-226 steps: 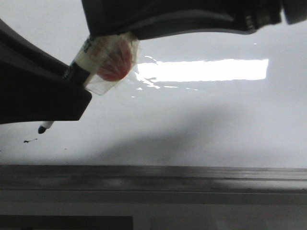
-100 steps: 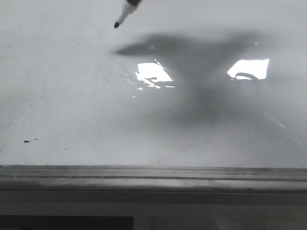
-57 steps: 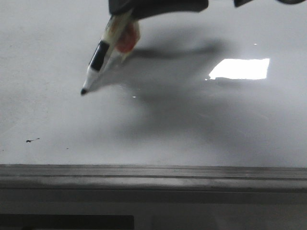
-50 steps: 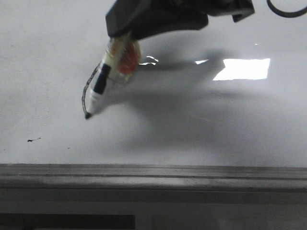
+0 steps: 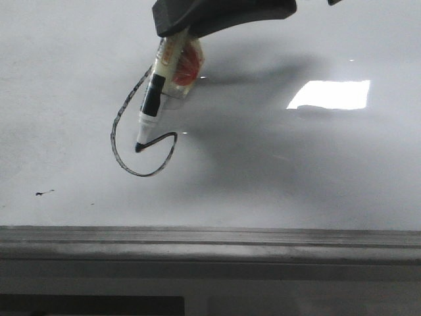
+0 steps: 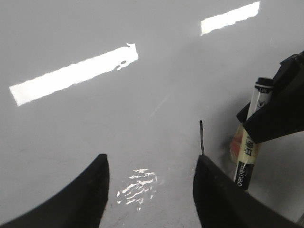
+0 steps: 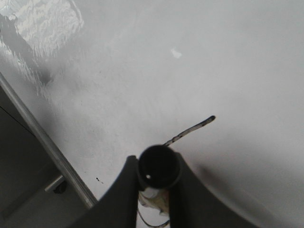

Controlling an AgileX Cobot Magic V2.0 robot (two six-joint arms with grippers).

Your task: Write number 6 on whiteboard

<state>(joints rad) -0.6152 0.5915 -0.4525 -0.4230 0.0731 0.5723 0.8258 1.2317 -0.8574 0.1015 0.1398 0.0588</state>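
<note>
The whiteboard (image 5: pixel 296 171) is glossy white-grey with a bright light reflection. My right gripper (image 5: pixel 176 33) is shut on a white-and-black marker (image 5: pixel 152 105), which slants down with its tip touching the board. A thin black line, the number 6 (image 5: pixel 112 139), runs down in a slanted stroke and curls round into a loop that ends at the tip. In the right wrist view the gripper (image 7: pixel 158 167) clamps the marker's black end (image 7: pixel 158 166), with the line (image 7: pixel 190 130) beyond it. My left gripper (image 6: pixel 149 190) is open and empty over the board, beside the marker (image 6: pixel 249 142) and the line (image 6: pixel 202 137).
The board's grey metal frame edge (image 5: pixel 210 243) runs along the near side and also shows in the right wrist view (image 7: pixel 42 142). A tiny black ink speck (image 5: pixel 41 193) lies on the board left of the line. A reflection patch (image 5: pixel 329 94) lies to the right.
The marker came down onto the board, drew the slanted stroke, then swept down, right and back up, so the line now curls into a loop.
</note>
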